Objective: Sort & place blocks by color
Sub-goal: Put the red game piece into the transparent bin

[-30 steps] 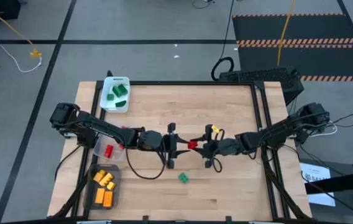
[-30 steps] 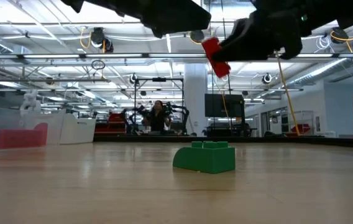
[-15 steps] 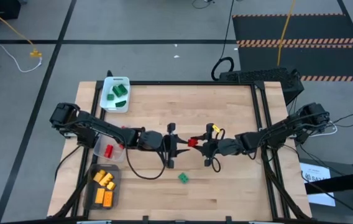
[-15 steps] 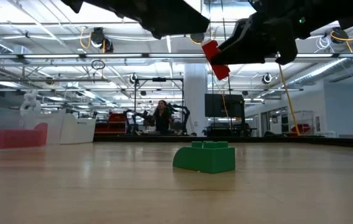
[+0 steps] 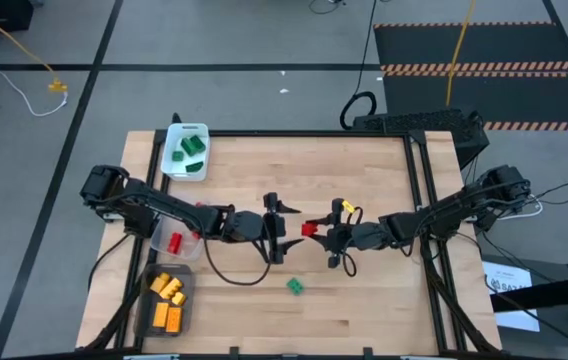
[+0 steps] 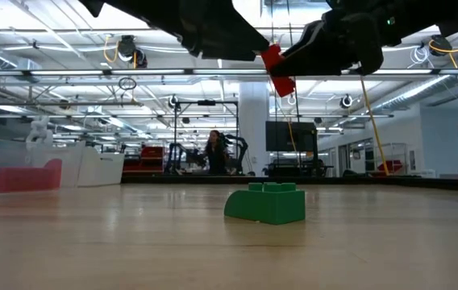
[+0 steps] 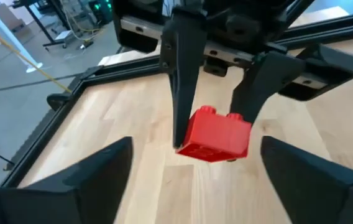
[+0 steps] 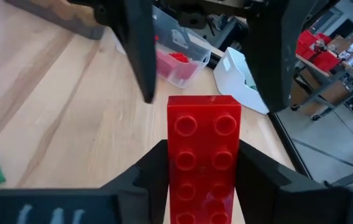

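A red block (image 5: 309, 229) hangs above the table's middle, with my right gripper (image 5: 320, 231) shut on it. My left gripper (image 5: 277, 229) faces it from the table's left. It is open wide, and its fingers (image 8: 140, 50) stand on either side of the block's free end without touching it. A green block (image 5: 295, 286) lies flat on the wood nearer the front edge, studs up in the low view (image 6: 266, 201). Sorted blocks lie in three trays at the left. My right gripper pinches the red block's two long sides (image 8: 171, 163) between its two fingers (image 8: 256, 169). The fingers come level from the table's right and lie along the block. The block is lifted clear of the table, its studded face (image 8: 205, 134) toward the wrist camera and its free end (image 7: 215, 135) toward my left gripper.
At the left stand a white tray (image 5: 173, 140) with green blocks, a clear tray (image 5: 160, 243) with a red block (image 5: 175, 242), and a dark tray (image 5: 148, 312) with orange blocks. Bare wood lies around the green block.
My left gripper has opened wider in front of the red block. My right gripper has kept its hold, and the block has stayed lifted at about the same place.
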Controlling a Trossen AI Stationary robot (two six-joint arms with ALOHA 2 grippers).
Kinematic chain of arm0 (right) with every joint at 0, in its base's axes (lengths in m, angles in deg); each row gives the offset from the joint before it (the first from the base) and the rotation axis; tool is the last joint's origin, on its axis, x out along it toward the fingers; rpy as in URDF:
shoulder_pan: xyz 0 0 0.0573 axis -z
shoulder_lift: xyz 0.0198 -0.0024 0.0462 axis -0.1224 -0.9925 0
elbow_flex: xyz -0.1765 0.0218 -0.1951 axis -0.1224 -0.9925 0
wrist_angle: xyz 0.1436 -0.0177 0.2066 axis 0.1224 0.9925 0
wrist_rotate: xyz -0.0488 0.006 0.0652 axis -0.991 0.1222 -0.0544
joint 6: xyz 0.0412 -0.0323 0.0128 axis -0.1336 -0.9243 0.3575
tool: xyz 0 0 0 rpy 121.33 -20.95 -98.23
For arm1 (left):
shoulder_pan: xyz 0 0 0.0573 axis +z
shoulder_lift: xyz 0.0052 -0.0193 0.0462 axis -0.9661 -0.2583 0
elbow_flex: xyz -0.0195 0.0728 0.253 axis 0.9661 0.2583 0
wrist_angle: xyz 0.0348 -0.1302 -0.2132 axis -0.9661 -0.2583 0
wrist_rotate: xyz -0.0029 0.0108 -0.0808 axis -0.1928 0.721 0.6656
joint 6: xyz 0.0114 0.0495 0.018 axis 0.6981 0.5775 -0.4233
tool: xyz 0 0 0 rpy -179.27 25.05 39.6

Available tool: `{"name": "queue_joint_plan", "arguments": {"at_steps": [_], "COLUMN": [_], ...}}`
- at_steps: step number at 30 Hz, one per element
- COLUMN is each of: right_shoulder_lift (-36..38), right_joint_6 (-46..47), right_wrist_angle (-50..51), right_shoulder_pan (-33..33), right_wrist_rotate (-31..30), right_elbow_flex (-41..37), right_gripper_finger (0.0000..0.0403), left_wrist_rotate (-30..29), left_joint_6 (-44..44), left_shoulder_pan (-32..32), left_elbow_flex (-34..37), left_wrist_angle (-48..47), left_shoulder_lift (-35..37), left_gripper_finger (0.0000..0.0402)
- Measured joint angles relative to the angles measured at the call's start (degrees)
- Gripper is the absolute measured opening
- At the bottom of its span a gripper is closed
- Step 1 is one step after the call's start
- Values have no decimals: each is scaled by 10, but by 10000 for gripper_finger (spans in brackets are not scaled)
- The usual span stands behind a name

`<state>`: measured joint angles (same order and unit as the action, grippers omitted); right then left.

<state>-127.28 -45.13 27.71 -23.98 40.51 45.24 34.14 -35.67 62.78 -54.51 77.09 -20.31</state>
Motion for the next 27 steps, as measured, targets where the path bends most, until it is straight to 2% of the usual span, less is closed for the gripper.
{"name": "queue_joint_plan", "arguments": {"at_steps": [5,12,18,23,27], "right_shoulder_lift": [0,0,0,0,0], "right_joint_6": [4,6,4,4,4], "right_wrist_angle": [-1,-15,-25,-26,-26], "right_shoulder_pan": [0,0,0,0,0], "right_wrist_rotate": [0,1,2,3,3], "right_elbow_flex": [0,0,0,0,0], "right_gripper_finger": [122,131,125,126,127], "left_wrist_rotate": [2,37,38,38,38], "left_joint_6": [-3,-2,-1,9,10], "left_shoulder_pan": [-2,-4,-4,-4,-4], "left_elbow_flex": [0,0,0,0,0], "left_wrist_angle": [2,25,31,37,47], "left_shoulder_lift": [0,0,0,0,0], "left_gripper_finger": [394,399,397,360,292]}}
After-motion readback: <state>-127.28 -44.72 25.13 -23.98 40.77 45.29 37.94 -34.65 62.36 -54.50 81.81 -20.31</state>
